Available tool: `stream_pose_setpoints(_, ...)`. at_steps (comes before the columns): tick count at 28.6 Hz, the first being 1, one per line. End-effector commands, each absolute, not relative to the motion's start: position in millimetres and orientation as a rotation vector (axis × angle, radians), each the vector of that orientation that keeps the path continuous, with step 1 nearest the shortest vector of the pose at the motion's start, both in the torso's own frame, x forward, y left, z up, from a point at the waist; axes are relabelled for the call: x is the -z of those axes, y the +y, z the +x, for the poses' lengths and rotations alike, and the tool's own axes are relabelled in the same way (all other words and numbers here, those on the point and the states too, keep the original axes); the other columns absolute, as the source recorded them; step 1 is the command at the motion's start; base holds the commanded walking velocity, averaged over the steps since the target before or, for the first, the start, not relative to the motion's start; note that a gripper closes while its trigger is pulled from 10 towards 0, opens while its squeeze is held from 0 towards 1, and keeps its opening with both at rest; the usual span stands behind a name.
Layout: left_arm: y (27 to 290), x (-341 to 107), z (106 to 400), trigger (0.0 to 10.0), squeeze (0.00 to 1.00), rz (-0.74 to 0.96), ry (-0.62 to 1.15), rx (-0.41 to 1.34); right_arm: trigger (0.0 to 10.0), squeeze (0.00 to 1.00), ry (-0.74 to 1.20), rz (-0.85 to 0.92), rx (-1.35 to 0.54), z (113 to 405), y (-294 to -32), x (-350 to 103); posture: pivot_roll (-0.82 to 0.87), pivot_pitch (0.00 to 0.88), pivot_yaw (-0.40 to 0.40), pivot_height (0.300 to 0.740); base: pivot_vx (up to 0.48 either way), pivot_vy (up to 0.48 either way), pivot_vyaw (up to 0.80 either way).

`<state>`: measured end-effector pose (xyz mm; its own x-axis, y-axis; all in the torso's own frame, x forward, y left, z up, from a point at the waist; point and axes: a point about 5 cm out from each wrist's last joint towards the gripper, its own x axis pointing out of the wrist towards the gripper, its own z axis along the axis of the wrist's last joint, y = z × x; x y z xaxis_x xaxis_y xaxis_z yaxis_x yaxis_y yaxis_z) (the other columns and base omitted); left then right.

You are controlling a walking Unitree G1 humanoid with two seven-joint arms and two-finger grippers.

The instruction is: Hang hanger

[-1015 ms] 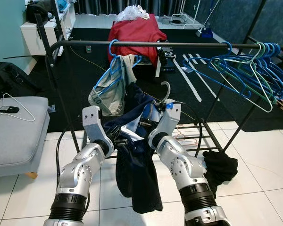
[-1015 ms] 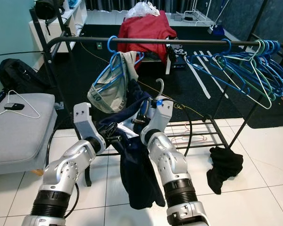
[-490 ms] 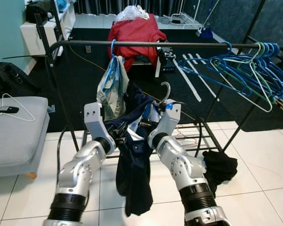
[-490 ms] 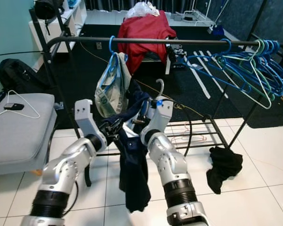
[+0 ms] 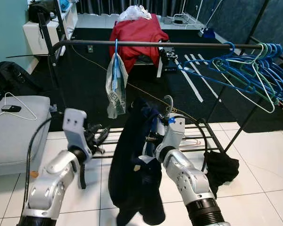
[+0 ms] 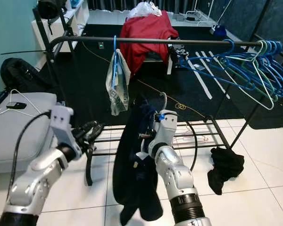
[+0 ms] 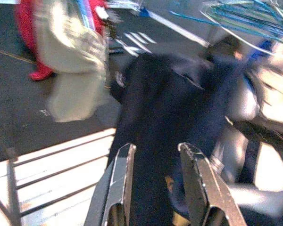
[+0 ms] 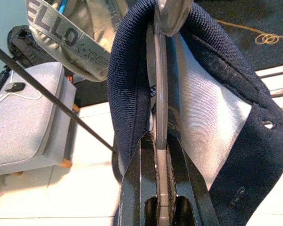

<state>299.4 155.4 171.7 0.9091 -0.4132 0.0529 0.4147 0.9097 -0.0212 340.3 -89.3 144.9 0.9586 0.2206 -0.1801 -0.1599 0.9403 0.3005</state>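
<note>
Hanger (image 8: 160,108) with its dark navy garment (image 5: 134,174) sits pinched at the neck in the right gripper (image 8: 161,155), hook up, below the rail (image 5: 179,44), ready for lifting. Left gripper (image 7: 153,181) hangs apart, fingers spread and empty.

The one readable piece of lettering stands on the grey waistband (image 8: 61,35) of the pale garment (image 5: 115,87) that hangs from a blue hanger on the black rail. In the right wrist view, at the upper left of the frame, large dark capitals on that band read "ELLO", the word cut off at the frame edge, so more letters may come before it. Beside them on the same band sits a small round emblem (image 8: 95,60), too small to make out. In the eye views the same band shows a few dark letters running down the garment, too blurred to read.
</note>
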Motion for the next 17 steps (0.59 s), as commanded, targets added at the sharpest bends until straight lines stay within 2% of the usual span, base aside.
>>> stream_pose_setpoints(1,154,-170,296,10.0,0.00,0.006,-0.044,0.453,10.0,0.00,0.192,0.287,-0.183,340,-93,-148,0.03,0.130,-0.035,0.740,0.000,0.000,0.00)
stream_pose_setpoints(4,151,-161,292,10.0,0.00,0.039,-0.012,0.458,10.0,0.00,0.192,0.240,-0.157,339,-104,-145,0.02,0.123,-0.036,0.740,0.000,0.000,0.00)
stream_pose_setpoints(10,165,-147,292,10.0,0.00,0.114,0.032,0.344,10.0,0.00,0.175,0.105,-0.135,339,-123,-143,0.02,0.117,-0.037,0.740,0.000,0.000,0.00)
stream_pose_setpoints(13,172,-139,290,10.0,0.00,0.015,0.100,0.263,10.0,0.00,0.225,0.062,-0.169,339,-151,-138,0.02,0.107,-0.032,0.740,0.000,0.000,0.00)
stream_pose_setpoints(17,171,-135,287,10.0,0.00,0.005,0.123,0.262,10.0,0.00,0.230,0.034,-0.175,339,-161,-140,0.02,0.101,-0.030,0.740,0.000,0.000,0.00)
